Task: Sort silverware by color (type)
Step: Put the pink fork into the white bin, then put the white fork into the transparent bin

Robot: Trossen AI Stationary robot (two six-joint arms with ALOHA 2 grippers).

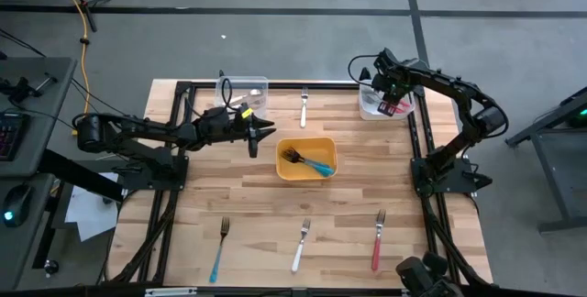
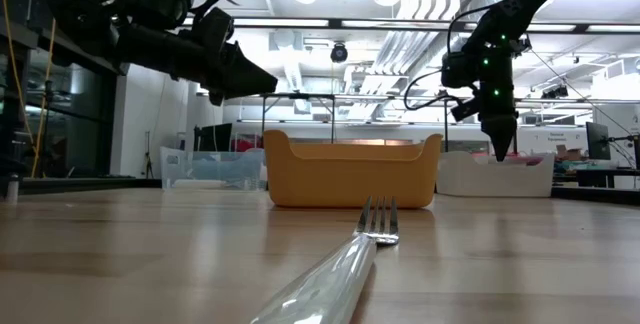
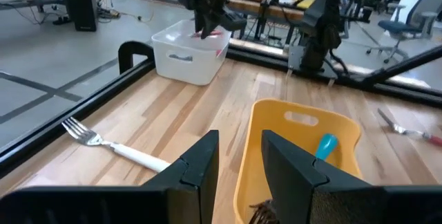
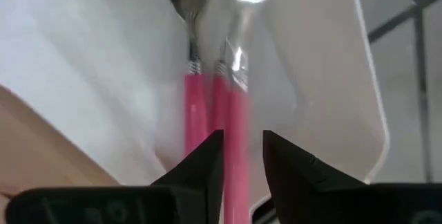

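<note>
Where smooth pink handles point(image 4: 207, 106) lie, white plastic tub point(image 4: 83, 65) curves.

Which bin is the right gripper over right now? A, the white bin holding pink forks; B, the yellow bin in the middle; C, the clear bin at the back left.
A: the right gripper hangs over the white bin, with pink forks lying below it.

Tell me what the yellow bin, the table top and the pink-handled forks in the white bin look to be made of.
Yellow bin: likely moulded plastic, matte, with rounded corners and a cut-out handle.
Table top: wood, pale jointed strips with visible grain, lightly sealed.
Pink-handled forks: shiny metal heads that reflect light; the handles look like glossy, possibly translucent, plastic.
White bin: smooth plastic, apparently.
</note>
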